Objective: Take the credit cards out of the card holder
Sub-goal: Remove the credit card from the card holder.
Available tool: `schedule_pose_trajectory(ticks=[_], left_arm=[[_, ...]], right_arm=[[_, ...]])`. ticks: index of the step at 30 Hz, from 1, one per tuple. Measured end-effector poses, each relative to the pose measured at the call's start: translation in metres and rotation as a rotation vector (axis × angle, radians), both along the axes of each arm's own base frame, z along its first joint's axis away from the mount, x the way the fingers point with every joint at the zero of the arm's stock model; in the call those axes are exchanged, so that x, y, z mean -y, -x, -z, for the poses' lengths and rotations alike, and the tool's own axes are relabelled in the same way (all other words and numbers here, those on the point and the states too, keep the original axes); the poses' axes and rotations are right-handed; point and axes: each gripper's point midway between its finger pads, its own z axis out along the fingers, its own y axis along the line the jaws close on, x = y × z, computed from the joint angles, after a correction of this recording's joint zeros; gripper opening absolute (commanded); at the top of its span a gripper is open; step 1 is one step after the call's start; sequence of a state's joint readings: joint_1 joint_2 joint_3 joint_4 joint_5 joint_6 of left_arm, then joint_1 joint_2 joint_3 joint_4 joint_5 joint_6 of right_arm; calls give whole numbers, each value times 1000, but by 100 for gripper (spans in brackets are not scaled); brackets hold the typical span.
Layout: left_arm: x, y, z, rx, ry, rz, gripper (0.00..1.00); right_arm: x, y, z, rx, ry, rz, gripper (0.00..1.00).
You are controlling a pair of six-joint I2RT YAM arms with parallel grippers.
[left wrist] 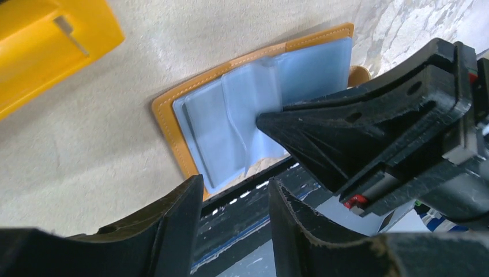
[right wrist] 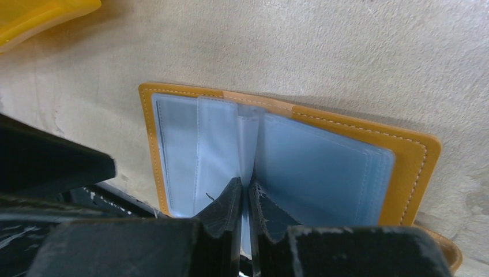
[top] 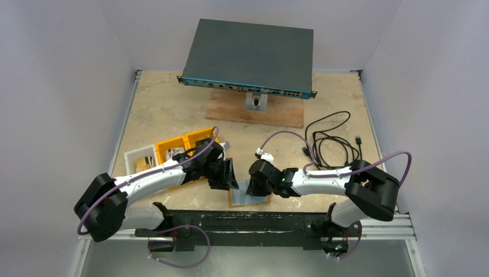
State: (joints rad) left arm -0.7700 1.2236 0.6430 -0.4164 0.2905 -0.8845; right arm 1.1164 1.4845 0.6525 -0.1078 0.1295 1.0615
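right fingers [right wrist: 222, 213] pinched shut on a middle clear sleeve [right wrist: 245, 135] of the open card holder [right wrist: 418, 173]; left fingers [left wrist: 173, 225] parted, empty, just left of it.

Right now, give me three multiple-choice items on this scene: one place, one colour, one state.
1. Where on the table does the card holder lie?
A. far left corner
B. near edge, between left hand and right hand
C. far right corner
2. Its cover's colour?
A. black
B. green
C. tan-orange
3. Its state?
A. open, sleeves showing
B. folded shut
C. face down, cover up
Key: 1 B, the top view shows it by the arm bases; 2 C, a stitched tan-orange border frames it; 3 A, the right hand pinches one of the sleeves.
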Motion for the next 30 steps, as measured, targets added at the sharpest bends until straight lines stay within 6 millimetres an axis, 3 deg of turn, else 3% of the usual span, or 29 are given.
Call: schedule_pose_trajectory(ticks=[15,24,30], left_arm=[[16,-4,33,-62,-23,9,39],[21,-3,36,-60,-23,20,37],[34,-2,38,-64,-9,35,31]], right_arm=[[2,0,1,-50,-129,15,2],[2,0,1,-56,-137,15,2],[2,-1,1,-58,-139,15,2]])
